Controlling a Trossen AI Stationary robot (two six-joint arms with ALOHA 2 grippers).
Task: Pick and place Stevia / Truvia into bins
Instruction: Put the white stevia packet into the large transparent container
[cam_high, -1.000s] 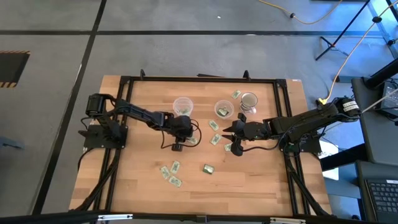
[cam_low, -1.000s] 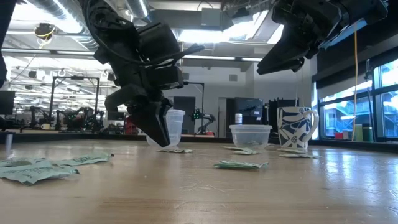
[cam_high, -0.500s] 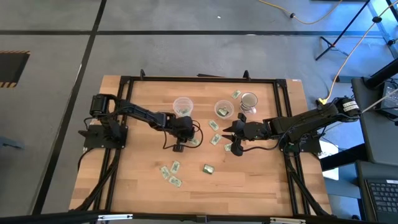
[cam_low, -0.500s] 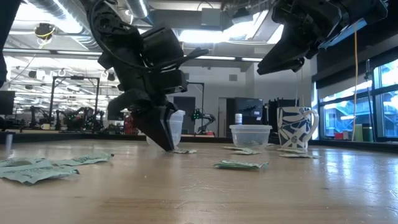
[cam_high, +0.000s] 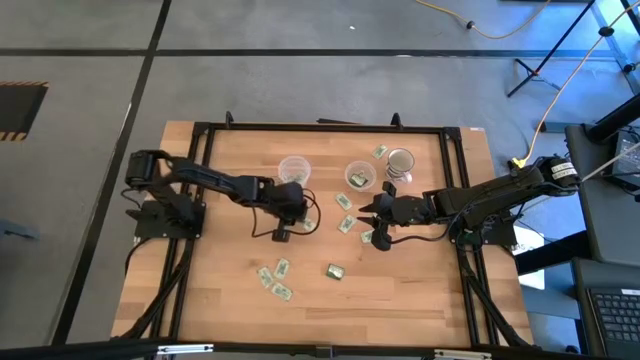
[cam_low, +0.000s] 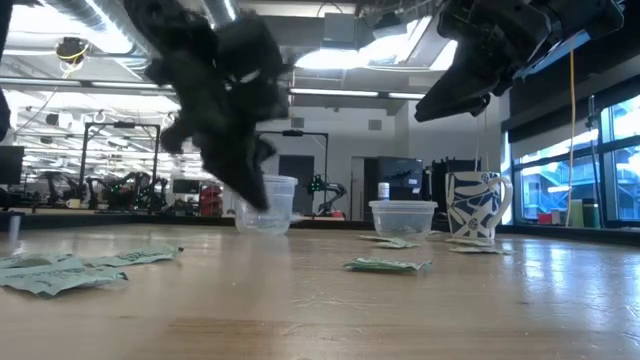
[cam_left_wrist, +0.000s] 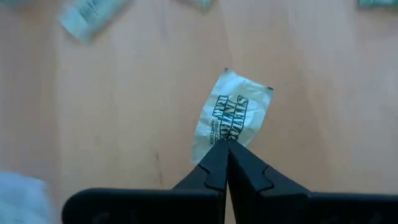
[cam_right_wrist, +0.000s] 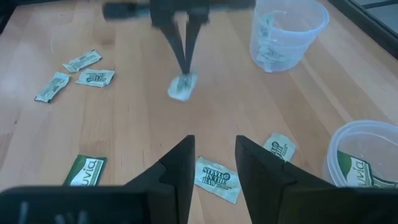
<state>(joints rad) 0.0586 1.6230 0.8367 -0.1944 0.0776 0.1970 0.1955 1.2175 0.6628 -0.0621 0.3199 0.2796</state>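
Observation:
Green and white Stevia sachets lie scattered on the wooden table (cam_high: 230, 250). My left gripper (cam_left_wrist: 225, 144) is shut on one white sachet (cam_left_wrist: 231, 115), just off the table near the left clear cup (cam_high: 293, 170). The right wrist view also shows this sachet (cam_right_wrist: 182, 87), below the left gripper's fingers. Sachets lie in both the left cup and the middle cup (cam_high: 360, 177). My right gripper (cam_right_wrist: 214, 165) stands open above the table's middle right, over a loose sachet (cam_right_wrist: 216, 178), touching nothing. My left gripper pinches one end of the white sachet (cam_left_wrist: 217, 140) between its two fingertips. The fingers come from above, slanting down. The sachet hangs below them with its printed face showing, and it looks clear of the table.
A blue and white mug (cam_low: 476, 205) stands at the far right beside the middle cup. Loose sachets lie near the front left (cam_high: 275, 280), one green one (cam_high: 335, 270) at the front middle, and others (cam_high: 345, 225) between the two grippers.
My left gripper has shut on the white sachet and then risen a little, taking the sachet off the table where it lay beside the left cup. My right gripper has kept still.

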